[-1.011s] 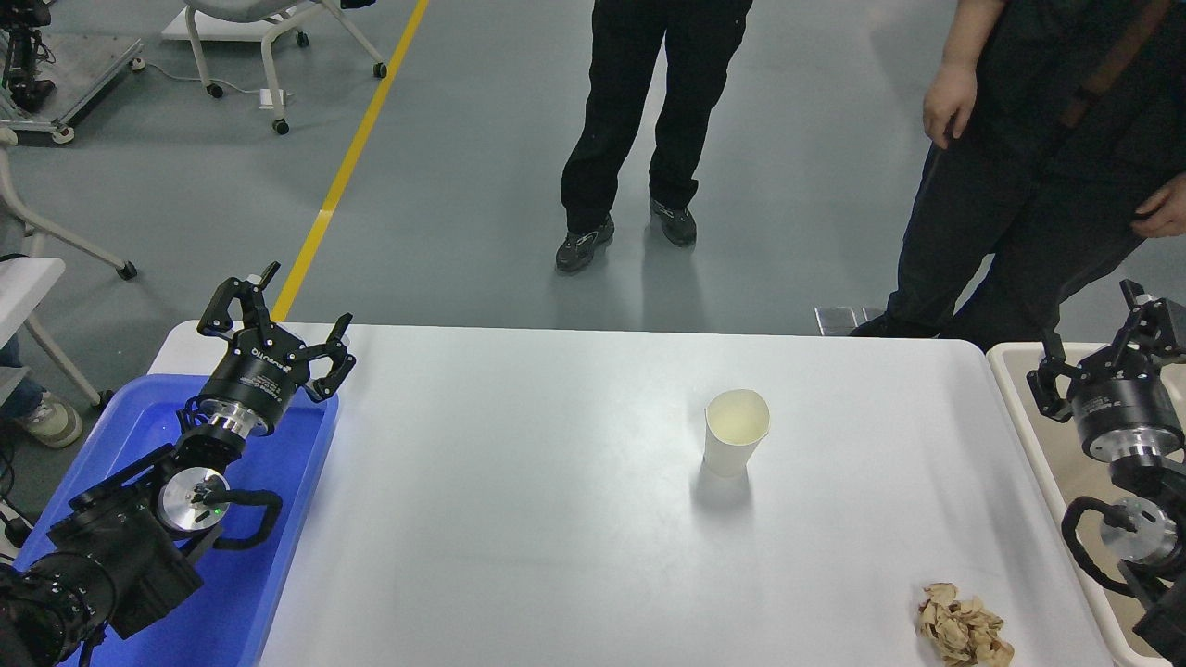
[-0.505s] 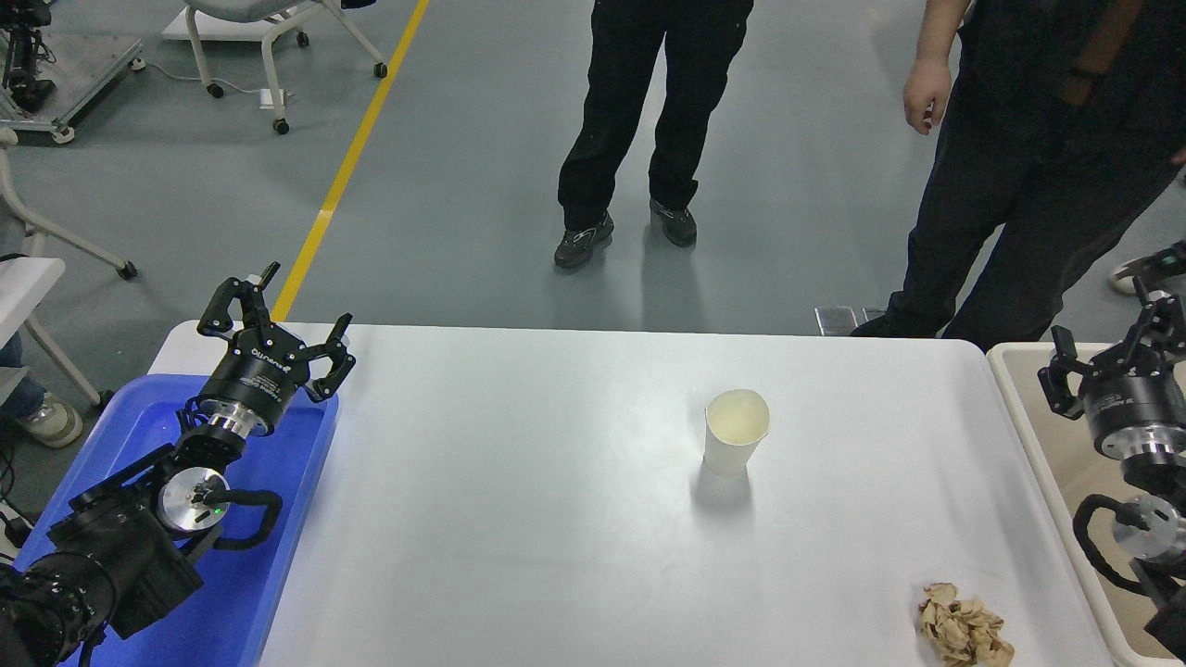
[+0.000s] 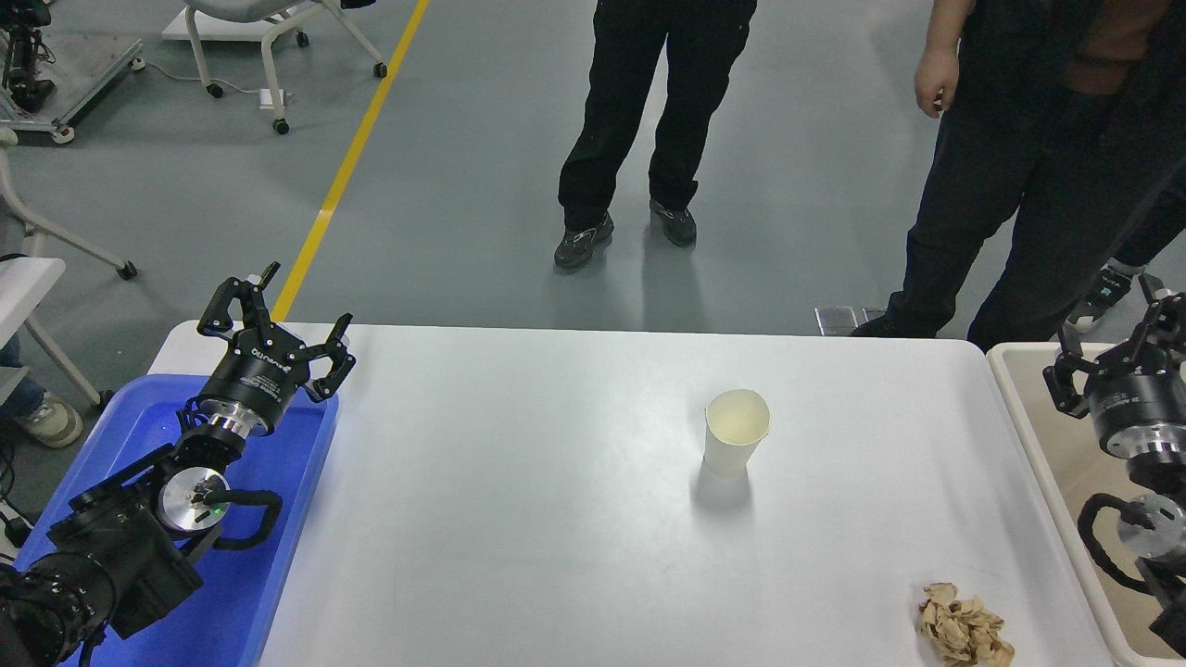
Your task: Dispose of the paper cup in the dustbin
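The white paper cup stands upright on the white table, right of its middle, mouth up and empty. The beige dustbin sits against the table's right edge, mostly cut off by the picture. My right gripper is open and empty, held over the dustbin's far end, well to the right of the cup. My left gripper is open and empty, parked over the blue tray at the lower left.
A crumpled tan paper wad lies at the table's front right. A bright blue tray sits at the table's left edge. Two people in dark clothes stand beyond the table's far side.
My right gripper has shifted a little to the right, over the dustbin. The person at the top right has moved. The cup and the left arm have not moved.
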{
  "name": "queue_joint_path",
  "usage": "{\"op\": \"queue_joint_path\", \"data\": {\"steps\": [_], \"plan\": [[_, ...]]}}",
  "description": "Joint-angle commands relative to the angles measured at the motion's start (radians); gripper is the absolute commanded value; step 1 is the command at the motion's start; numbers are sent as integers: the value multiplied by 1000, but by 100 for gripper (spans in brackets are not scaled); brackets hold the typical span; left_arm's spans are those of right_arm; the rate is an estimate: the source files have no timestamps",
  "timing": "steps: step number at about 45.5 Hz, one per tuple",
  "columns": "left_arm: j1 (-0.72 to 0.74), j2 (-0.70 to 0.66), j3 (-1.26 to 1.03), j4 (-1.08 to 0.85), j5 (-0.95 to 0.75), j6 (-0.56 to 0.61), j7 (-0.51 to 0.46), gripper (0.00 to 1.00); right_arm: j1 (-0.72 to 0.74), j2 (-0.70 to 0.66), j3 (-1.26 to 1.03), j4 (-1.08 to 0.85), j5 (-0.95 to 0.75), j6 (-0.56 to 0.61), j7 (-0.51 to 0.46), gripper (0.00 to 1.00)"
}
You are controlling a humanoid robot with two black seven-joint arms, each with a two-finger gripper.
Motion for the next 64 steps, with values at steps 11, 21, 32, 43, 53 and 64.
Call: {"op": "queue_joint_path", "data": {"steps": [11,21,32,43,53,64], "plan": [[0,0,0,1,0,1,0,100,15,-3,-104,1,0,0,0,100],[0,0,0,0,1,1,0,100,13,-4,-110,-17,0,-3,0,100],[0,0,0,-1,0,1,0,100,16,-4,-112,-36,0,-3,0,100],[0,0,0,1,0,1,0,100,41,-41,-148,-37,-17,-8,-2,100],[0,0,0,-1,1,1,0,100,151,-99,-452,-39,-17,-17,-2,100],[0,0,0,1,0,-1,0,100,278,-168,-704,-36,-17,-35,-2,100]]}}
